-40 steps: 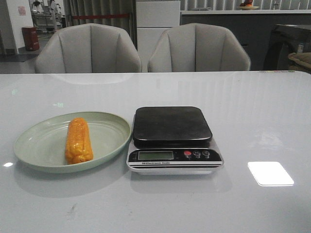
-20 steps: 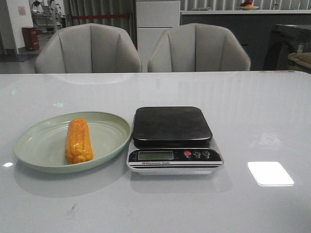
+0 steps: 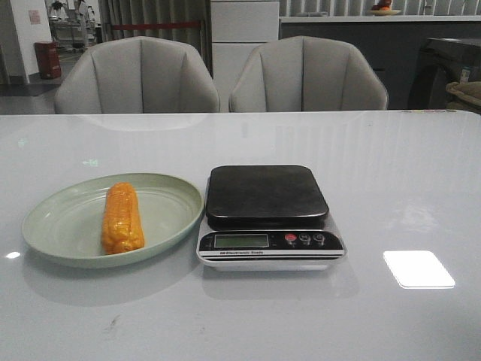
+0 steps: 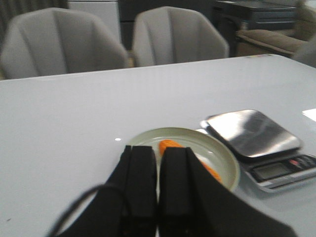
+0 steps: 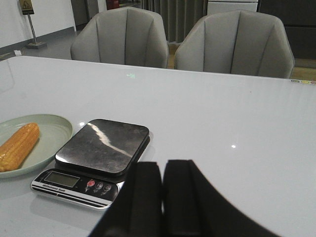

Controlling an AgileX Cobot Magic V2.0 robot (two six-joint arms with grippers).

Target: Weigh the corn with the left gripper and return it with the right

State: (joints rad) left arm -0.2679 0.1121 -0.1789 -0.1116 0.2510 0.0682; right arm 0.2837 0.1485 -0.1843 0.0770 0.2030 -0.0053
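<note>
The orange-yellow corn (image 3: 122,217) lies lengthwise in a pale green plate (image 3: 52,226) on the left of the white table. It also shows in the left wrist view (image 4: 170,145) and the right wrist view (image 5: 19,146). The kitchen scale (image 3: 267,195) with its black platform stands just right of the plate, bare. My left gripper (image 4: 158,150) is shut and empty, held above the table short of the plate; its fingers hide part of the corn. My right gripper (image 5: 163,165) is shut and empty, near the scale's front right corner. Neither gripper shows in the front view.
Two grey chairs (image 3: 137,75) stand behind the table's far edge. A bright patch of reflected light (image 3: 418,268) lies on the table right of the scale. The scale's display and buttons (image 3: 304,239) face the front.
</note>
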